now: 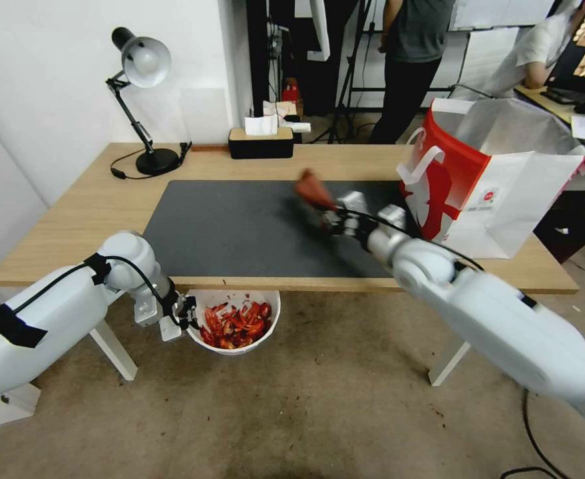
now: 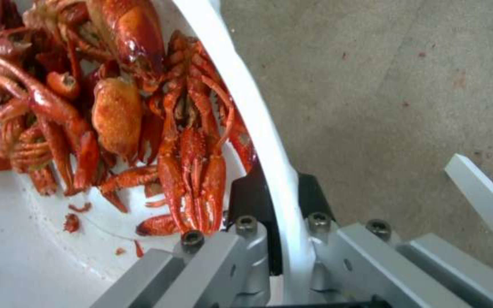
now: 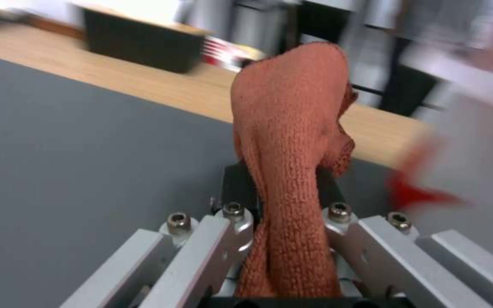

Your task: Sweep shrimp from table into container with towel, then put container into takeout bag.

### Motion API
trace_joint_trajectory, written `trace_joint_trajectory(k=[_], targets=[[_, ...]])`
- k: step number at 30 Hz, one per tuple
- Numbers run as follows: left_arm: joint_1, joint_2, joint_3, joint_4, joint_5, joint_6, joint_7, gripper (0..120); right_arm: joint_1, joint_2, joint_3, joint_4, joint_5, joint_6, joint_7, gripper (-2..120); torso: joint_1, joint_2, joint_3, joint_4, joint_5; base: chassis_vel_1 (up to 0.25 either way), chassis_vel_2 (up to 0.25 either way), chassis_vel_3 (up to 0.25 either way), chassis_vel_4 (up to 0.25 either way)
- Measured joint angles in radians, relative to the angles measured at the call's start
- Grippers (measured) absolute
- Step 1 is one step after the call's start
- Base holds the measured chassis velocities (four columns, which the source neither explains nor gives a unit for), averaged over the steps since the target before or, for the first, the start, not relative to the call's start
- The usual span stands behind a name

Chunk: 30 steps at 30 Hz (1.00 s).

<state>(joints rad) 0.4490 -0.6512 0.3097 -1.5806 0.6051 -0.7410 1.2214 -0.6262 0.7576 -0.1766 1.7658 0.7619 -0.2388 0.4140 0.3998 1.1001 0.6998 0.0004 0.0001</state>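
- Left tool [image 1: 187, 318] pinches the bowl [image 1: 265, 326] rim below the desk [image 1: 72, 219] edge; shrimp [image 1: 235, 326] fill the bowl.
- Lamp [image 1: 142, 100] and tissue box [image 1: 261, 142] stand behind.
- Right tool [image 1: 325, 211] clamps the towel [image 1: 313, 188] above the mat [image 1: 239, 226], beside the bag [image 1: 492, 193].

Towel [image 3: 292, 141] nubby cloth — shrimp [image 2: 115, 107] glossy shell.

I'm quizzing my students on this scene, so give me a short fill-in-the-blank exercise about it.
1. The left gripper pinches the rim of the ____.
2. The right gripper holds the towel above the ____.
3. The shrimp lie in the container, held below the ____ edge.
Missing words: container; mat; table's
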Motion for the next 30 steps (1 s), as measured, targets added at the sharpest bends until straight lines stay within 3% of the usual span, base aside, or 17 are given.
trace_joint_trajectory(k=[4, 12, 15, 16, 17, 18, 20, 24, 26, 30], targets=[[0.005, -0.004, 0.007, -0.005, 0.003, 0.003, 0.000, 0, -0.099, -0.020, 0.084, 0.014, -0.008, -0.016, 0.042, 7, 0.000, 0.000, 0.000, -0.0008, 0.0002, 0.000, 0.000, 0.000, 0.000], [0.000, -0.003, 0.027, -0.026, 0.005, 0.023, 0.003, 0, -0.197, -0.035, 0.184, 0.044, 0.056, -0.017, -0.032, 38, 0.000, 0.000, 0.000, -0.0002, 0.0000, 0.000, 0.000, 0.000, 0.000], [-0.001, -0.003, 0.029, -0.028, 0.005, 0.024, 0.004, 0, -0.205, -0.040, 0.195, 0.049, 0.057, -0.017, -0.043, 43, 0.000, 0.000, 0.000, -0.0003, -0.0003, 0.000, 0.000, 0.000, 0.000], [-0.002, -0.004, 0.031, -0.030, 0.005, 0.025, 0.004, 0, -0.213, -0.046, 0.207, 0.057, 0.056, -0.018, -0.054, 50, 0.000, 0.000, 0.000, -0.0003, -0.0001, 0.000, 0.000, 0.000, 0.000], [-0.003, -0.006, 0.036, -0.032, 0.005, 0.027, 0.005, 0, -0.238, -0.061, 0.238, 0.074, 0.051, -0.019, -0.088, 64, 0.000, 0.000, 0.000, -0.0003, -0.0003, 0.000, 0.000, 0.000, 0.000], [-0.003, -0.006, 0.036, -0.032, 0.005, 0.027, 0.005, 0, -0.238, -0.061, 0.238, 0.074, 0.051, -0.019, -0.088, 64, 0.000, 0.000, 0.000, -0.0003, -0.0003, 0.000, 0.000, 0.000, 0.000], [-0.004, -0.011, 0.043, -0.032, 0.006, 0.027, 0.005, 0, -0.284, -0.064, 0.287, 0.093, 0.035, 0.008, -0.122, 79, 0.000, 0.000, 0.000, -0.0001, 0.0000, 0.000, 0.000, 0.000, 0.000], [-0.010, -0.019, 0.052, -0.028, 0.007, 0.023, 0.006, 0, -0.334, -0.064, 0.341, 0.116, 0.035, 0.034, -0.140, 87, 0.000, 0.000, 0.000, -0.0003, -0.0003, 0.000, 0.000, 0.000, 0.000], [-0.005, -0.021, 0.056, -0.027, 0.008, 0.017, 0.006, 0, -0.392, -0.055, 0.388, 0.137, 0.036, 0.102, -0.181, 98, 0.000, 0.000, 0.000, -0.0013, 0.0000, 0.000, 0.000, 0.000, 0.000], [0.022, -0.011, 0.047, -0.038, 0.017, 0.016, 0.005, 0, -0.432, -0.028, 0.406, 0.158, 0.032, 0.197, -0.231, 100, 0.000, 0.000, 0.000, 0.0000, -0.0001, 0.000, 0.000, 0.000, 0.000]])
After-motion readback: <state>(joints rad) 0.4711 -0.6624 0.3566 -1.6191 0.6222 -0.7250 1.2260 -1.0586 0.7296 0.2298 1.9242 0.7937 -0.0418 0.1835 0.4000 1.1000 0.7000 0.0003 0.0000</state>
